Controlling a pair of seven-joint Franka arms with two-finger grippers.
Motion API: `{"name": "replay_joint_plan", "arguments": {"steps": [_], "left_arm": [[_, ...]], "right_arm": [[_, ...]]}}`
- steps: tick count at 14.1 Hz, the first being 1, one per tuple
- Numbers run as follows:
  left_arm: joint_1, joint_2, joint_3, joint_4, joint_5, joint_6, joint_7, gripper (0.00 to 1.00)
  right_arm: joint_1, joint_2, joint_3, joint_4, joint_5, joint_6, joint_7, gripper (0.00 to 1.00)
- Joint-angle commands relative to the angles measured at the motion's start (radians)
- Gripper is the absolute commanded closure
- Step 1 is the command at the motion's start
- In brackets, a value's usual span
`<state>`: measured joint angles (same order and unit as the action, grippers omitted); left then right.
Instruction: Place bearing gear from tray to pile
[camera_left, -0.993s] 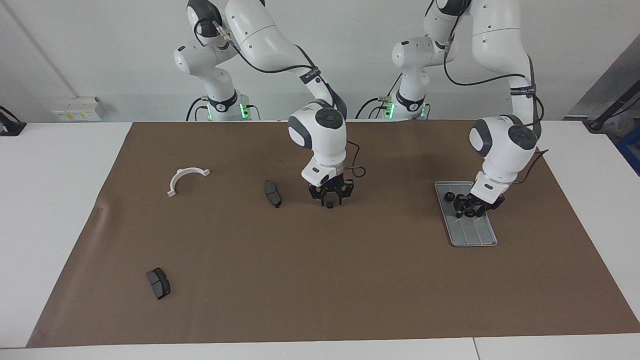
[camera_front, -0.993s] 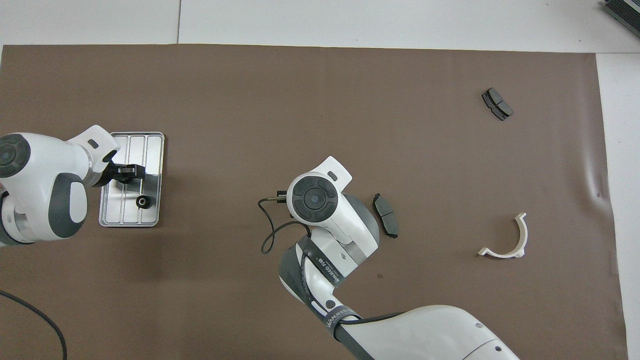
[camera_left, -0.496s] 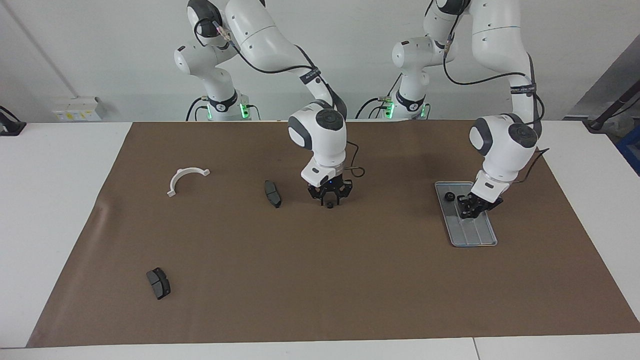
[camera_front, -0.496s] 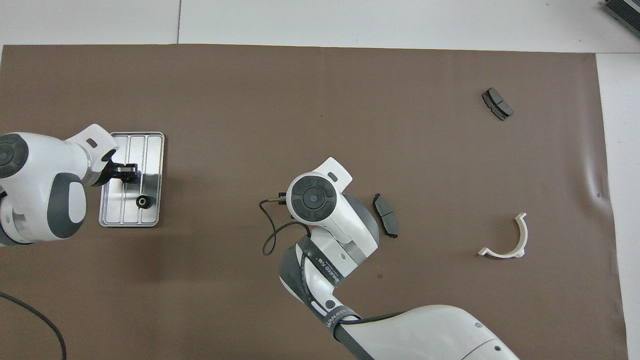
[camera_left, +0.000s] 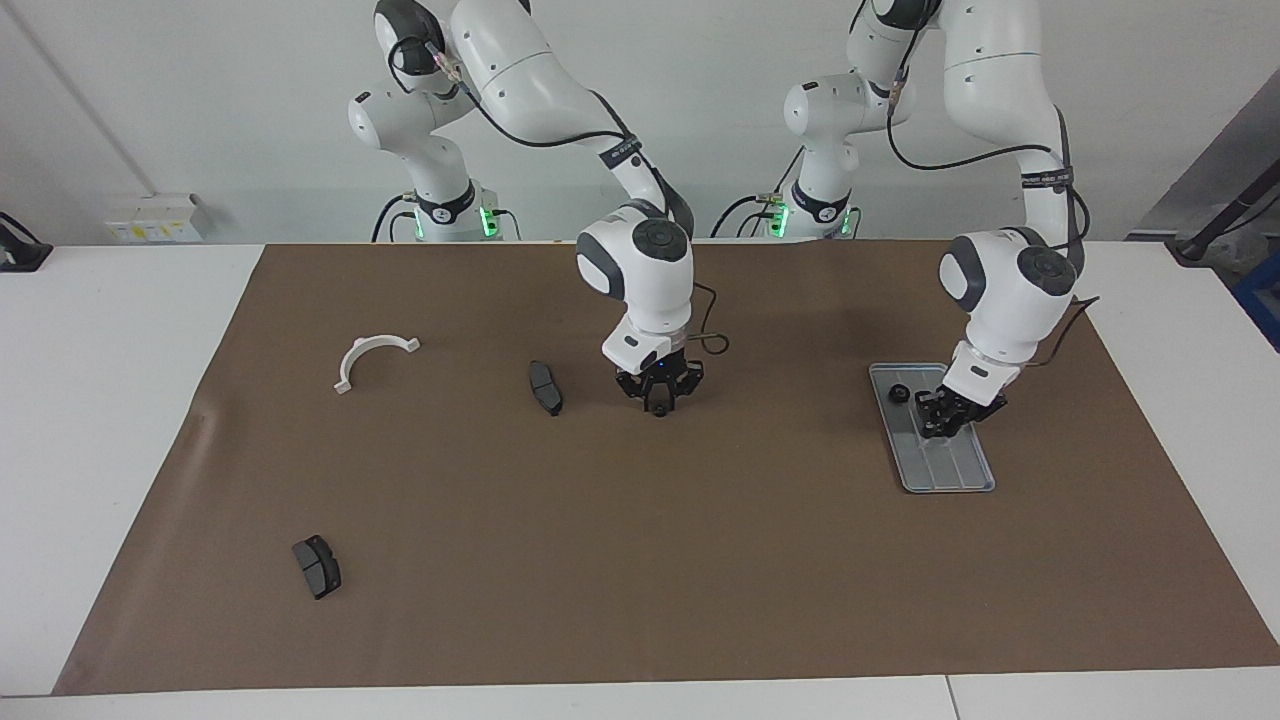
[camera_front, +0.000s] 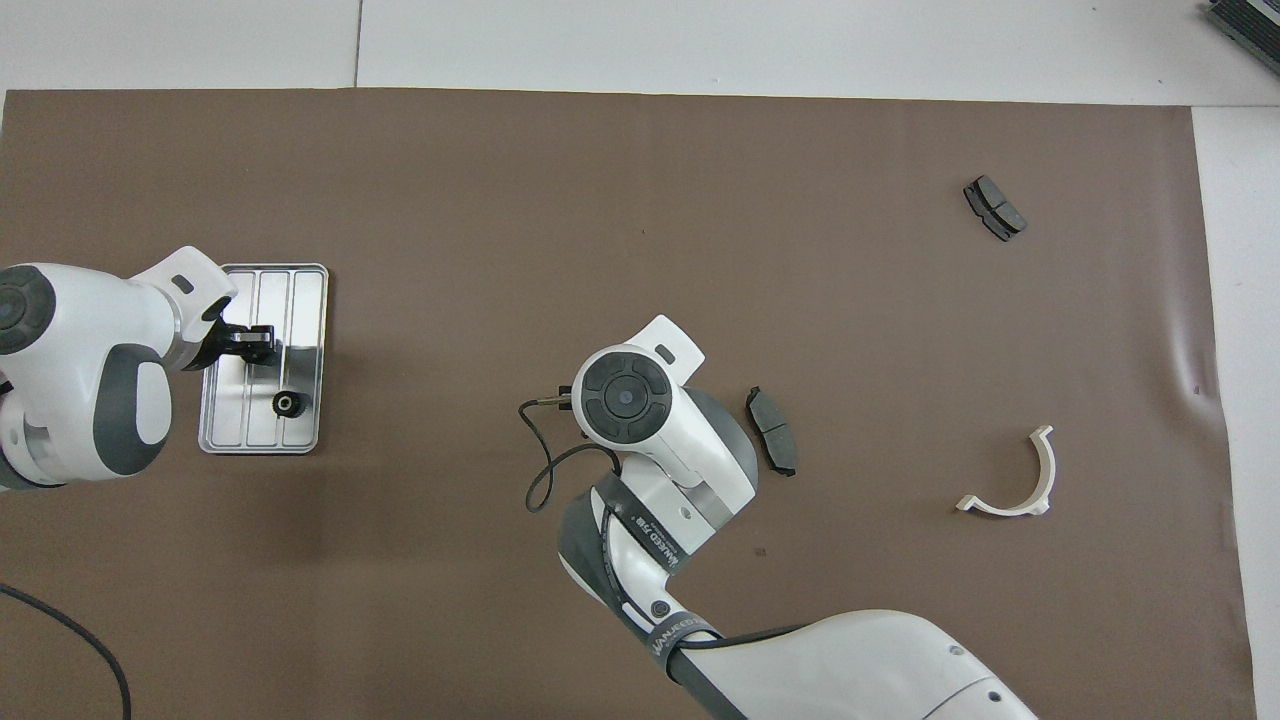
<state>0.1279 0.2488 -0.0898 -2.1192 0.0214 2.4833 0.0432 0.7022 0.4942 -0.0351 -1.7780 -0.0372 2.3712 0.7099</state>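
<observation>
The left gripper (camera_left: 943, 418) dips into the flat silver-grey ridged metal tray (camera_left: 960, 470) at the left arm's end of the table. Its jaws are drawn narrow on what looks like a small black round tray gear (camera_left: 937, 427), largely hidden between them. A spare black gear (camera_left: 899, 393) sits on the same tray, nearer to the robots and apart from the gripper.

At mid-table the right gripper (camera_left: 659, 398) points straight down at the brown mat (camera_left: 700, 560). It is pinched in on the lone black pile gear (camera_left: 659, 410), beside a dark grey wedge-shaped pad (camera_left: 545, 387). In the overhead view the right wrist covers this spot.

By the look of them, these gears are light, hard and rigid. They are unlikely to be crushed but could roll or pop out of a skewed pinch. The safest hold would be square across the toothed rim.

The left forearm drops steeply with its wrist tilted over the tray. The right wrist stands nearly vertical.
</observation>
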Motion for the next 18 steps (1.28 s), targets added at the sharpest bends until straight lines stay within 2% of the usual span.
{"name": "replay_joint_plan", "arguments": {"steps": [1,4,8,9,13,16,18], "left_arm": [[-0.02,0.009,-0.008,0.108,0.008,-0.123,-0.087,0.96],[-0.08,-0.005,-0.01,0.179,0.008,-0.239,-0.202,1.0],[-0.216,-0.019,-0.01,0.176,0.008,-0.241,-0.446,1.0],[-0.267,-0.02,-0.01,0.173,0.008,-0.231,-0.523,1.0],[-0.419,-0.022,-0.011,0.168,0.008,-0.212,-0.767,1.0],[-0.532,-0.026,-0.013,0.16,0.008,-0.196,-0.859,1.0],[-0.598,-0.028,-0.013,0.154,0.008,-0.193,-0.91,1.0]], "right_arm": [[0.002,0.009,0.0,0.018,-0.021,-0.012,0.022,1.0],[-0.004,0.009,-0.002,0.026,-0.018,-0.024,0.023,1.0],[-0.021,-0.023,-0.015,0.075,-0.021,-0.13,0.022,1.0],[-0.058,-0.072,-0.017,0.068,-0.021,-0.153,0.008,1.0],[-0.228,-0.172,-0.016,0.066,-0.017,-0.257,-0.141,1.0],[-0.369,-0.172,-0.014,0.066,0.005,-0.25,-0.257,1.0],[-0.461,-0.163,-0.012,0.066,0.066,-0.236,-0.372,1.0]]}}
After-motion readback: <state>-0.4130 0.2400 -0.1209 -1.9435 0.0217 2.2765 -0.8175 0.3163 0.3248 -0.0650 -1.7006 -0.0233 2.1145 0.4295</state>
